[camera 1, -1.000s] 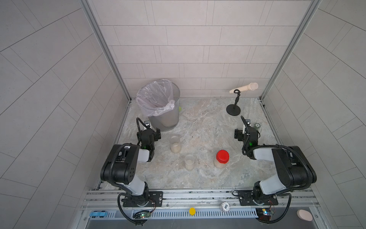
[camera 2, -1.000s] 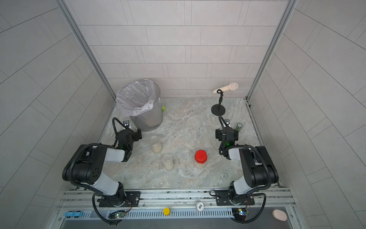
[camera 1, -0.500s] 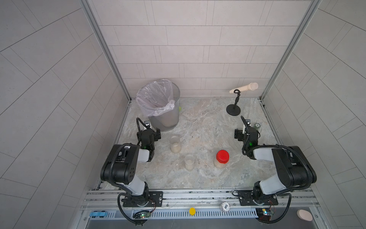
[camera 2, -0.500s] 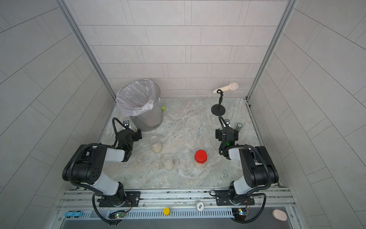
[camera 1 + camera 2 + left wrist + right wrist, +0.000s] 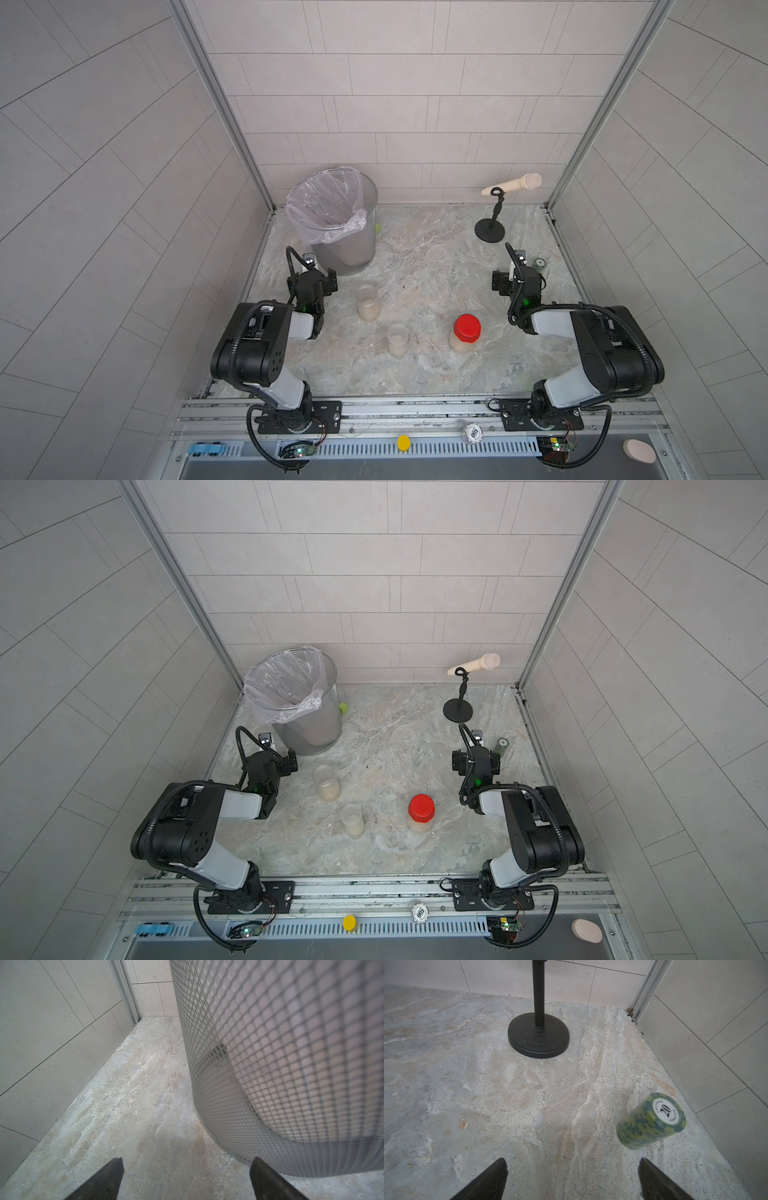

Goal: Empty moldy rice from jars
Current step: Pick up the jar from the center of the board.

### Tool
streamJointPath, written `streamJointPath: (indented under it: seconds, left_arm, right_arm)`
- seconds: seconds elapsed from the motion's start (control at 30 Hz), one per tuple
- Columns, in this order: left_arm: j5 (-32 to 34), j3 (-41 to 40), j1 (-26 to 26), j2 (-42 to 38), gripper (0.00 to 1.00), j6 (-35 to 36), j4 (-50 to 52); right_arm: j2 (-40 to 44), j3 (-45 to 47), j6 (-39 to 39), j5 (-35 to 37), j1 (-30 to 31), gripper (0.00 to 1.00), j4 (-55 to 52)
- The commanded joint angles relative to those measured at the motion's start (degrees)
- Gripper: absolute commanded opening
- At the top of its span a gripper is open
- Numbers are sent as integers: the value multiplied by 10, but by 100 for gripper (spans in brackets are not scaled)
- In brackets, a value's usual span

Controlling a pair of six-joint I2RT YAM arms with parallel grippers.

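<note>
Jars x3 w/ moldy rice, 1 bin; L pincer & R pincer gaping, empty

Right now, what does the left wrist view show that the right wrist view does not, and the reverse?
Only the left wrist view: the mesh wall of the bin, close beside the left gripper.

Only the right wrist view: the round black base of the stand and a green chip stack, upright near the wall, ahead of the right gripper.

Both: the marble table, the tiled wall with a metal corner post, and two dark fingertips set wide apart with nothing between them.
</note>
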State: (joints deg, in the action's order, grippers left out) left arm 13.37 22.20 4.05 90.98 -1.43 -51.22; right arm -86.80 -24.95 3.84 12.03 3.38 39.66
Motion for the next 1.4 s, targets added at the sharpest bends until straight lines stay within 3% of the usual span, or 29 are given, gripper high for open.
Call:
streamJointPath:
  seconds: [0.0,0.33,0.43,0.77,0.87,1.0,1.2,1.37]
  left_arm:
    - [7,9,3,4,100,9,-17]
    - [4,6,1,2,100,10,-21]
    - [-42,-5,3,-14,100,32,-30]
    - [-18,23,6,-192,100,22,148]
    - [-21,49,6,-248,100,-3,230]
    - [-58,90,5,-304,100,-95,339]
    - [-148,110,5,-364,100,-203,457]
    - [-198,114,8,-436,100,-233,549]
  right_arm:
    - [1,-2,-9,5,3,100,10]
    - [3,1,-10,5,4,100,14]
    - [8,-1,-13,4,5,100,9]
    - [119,-95,13,-2,9,100,-229]
    - [156,-102,29,-25,15,100,-264]
    - [205,-135,50,-59,39,100,-350]
    - [265,-169,51,-93,129,100,-459]
    - [300,-200,79,-109,218,100,-545]
